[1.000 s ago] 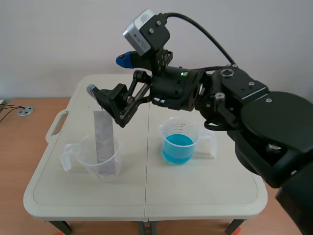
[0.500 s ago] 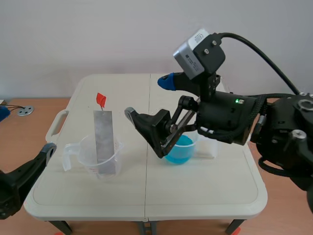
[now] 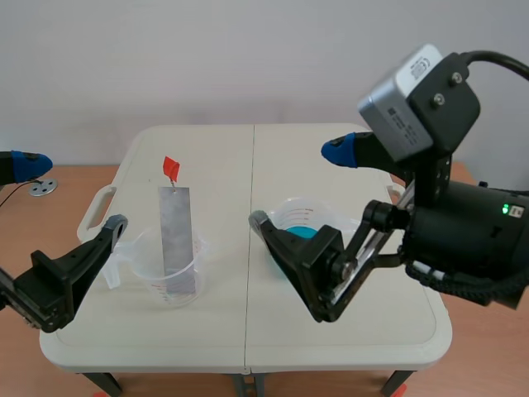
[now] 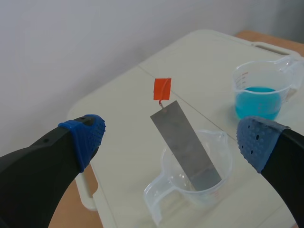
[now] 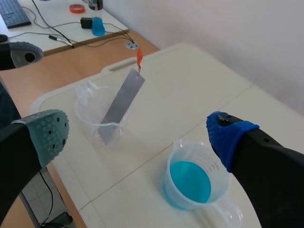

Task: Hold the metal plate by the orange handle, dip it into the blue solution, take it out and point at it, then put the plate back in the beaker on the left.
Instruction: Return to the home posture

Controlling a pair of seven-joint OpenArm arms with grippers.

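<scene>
A grey metal plate (image 3: 176,231) leans in the clear beaker (image 3: 169,277) on the table's left, its orange handle (image 3: 171,168) sticking up free. The beaker of blue solution (image 3: 299,223) sits right of centre, half hidden behind my right gripper (image 3: 302,188), which hangs open above it and holds nothing. My left gripper (image 3: 70,194) is open at the table's left edge, apart from the clear beaker. In the left wrist view, plate (image 4: 185,145) and handle (image 4: 162,88) lie ahead of the open gripper (image 4: 171,140). The right wrist view shows plate (image 5: 121,102) and blue beaker (image 5: 190,183) below the open gripper (image 5: 137,135).
The table has a moulded carry handle (image 3: 95,211) on its left edge. Beyond that edge a desk holds a keyboard (image 5: 14,13), cables and a small blue bottle (image 5: 97,26). A metal disc (image 3: 41,188) lies on the wooden desk top to the left.
My right gripper let go of the orange handle and drew back to the right, over the blue beaker. The left arm came into view at the left. The plate stays in the clear beaker.
</scene>
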